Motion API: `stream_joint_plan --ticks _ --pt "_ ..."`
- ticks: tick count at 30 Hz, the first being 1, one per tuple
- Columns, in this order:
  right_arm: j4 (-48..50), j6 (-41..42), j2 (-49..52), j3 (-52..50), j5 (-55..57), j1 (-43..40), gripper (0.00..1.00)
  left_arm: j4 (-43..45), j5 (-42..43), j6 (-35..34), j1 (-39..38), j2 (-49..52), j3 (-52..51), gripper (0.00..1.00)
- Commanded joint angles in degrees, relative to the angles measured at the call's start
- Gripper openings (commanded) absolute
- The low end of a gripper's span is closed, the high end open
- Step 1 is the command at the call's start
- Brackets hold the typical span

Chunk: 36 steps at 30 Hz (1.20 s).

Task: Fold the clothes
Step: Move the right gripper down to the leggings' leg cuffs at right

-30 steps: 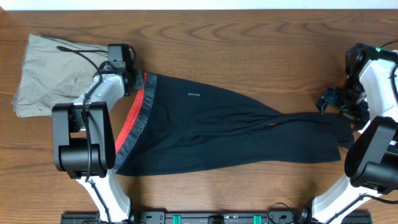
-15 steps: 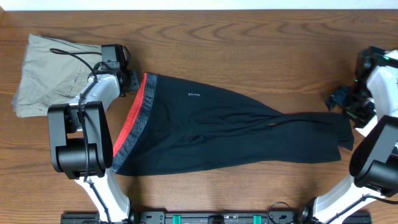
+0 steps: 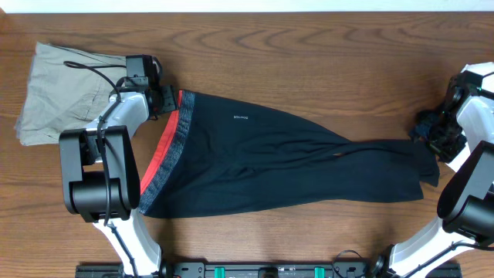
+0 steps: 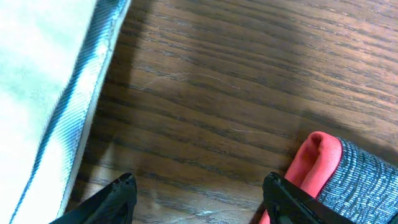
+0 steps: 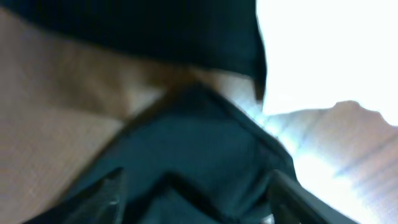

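The clothes, black leggings [image 3: 262, 166], lie flat across the table, with the red-and-grey waistband [image 3: 166, 150] at the left and the ankle ends [image 3: 417, 164] at the right. My left gripper [image 3: 167, 99] sits at the waistband's top corner. In the left wrist view it [image 4: 200, 190] is open over bare wood, and the red waistband corner [image 4: 316, 155] lies just beside its right finger [image 4: 283, 194]. My right gripper [image 3: 431, 130] hovers at the ankle ends. The blurred right wrist view shows it [image 5: 199, 193] open, with dark leggings fabric [image 5: 193, 137] between its fingers.
Folded khaki trousers [image 3: 62, 93] lie at the back left, and their edge [image 4: 37, 93] shows close to my left gripper's left finger. Both arm bases stand at the table's front edge [image 3: 247, 270].
My left gripper has opened and let go of the waistband corner. The right gripper has moved right and down to the ankle ends, its jaws narrowing.
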Motion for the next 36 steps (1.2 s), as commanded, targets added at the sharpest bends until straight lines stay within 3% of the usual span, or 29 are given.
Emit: stream_joint_plan --ticks 1,24,33,36 --pt "1.92 -1.03 0.07 -0.39 1.27 -1.51 0.64 -0.44 0.48 -0.11 0.20 0.98 0.63 0.69" --pt "10.43 -0.83 0.07 -6.05 -2.99 -2.27 0.63 -1.64 0.46 -0.11 0.20 0.98 0.63 0.70" --pt "11.87 -0.81 0.07 -7.08 -2.67 -2.27 0.45 -1.64 0.46 -0.11 0.20 0.98 0.59 0.70" --pt "12.37 -0.81 0.07 -7.58 -2.64 -2.29 0.43 -1.64 0.46 -0.11 0.20 0.98 0.59 0.70"
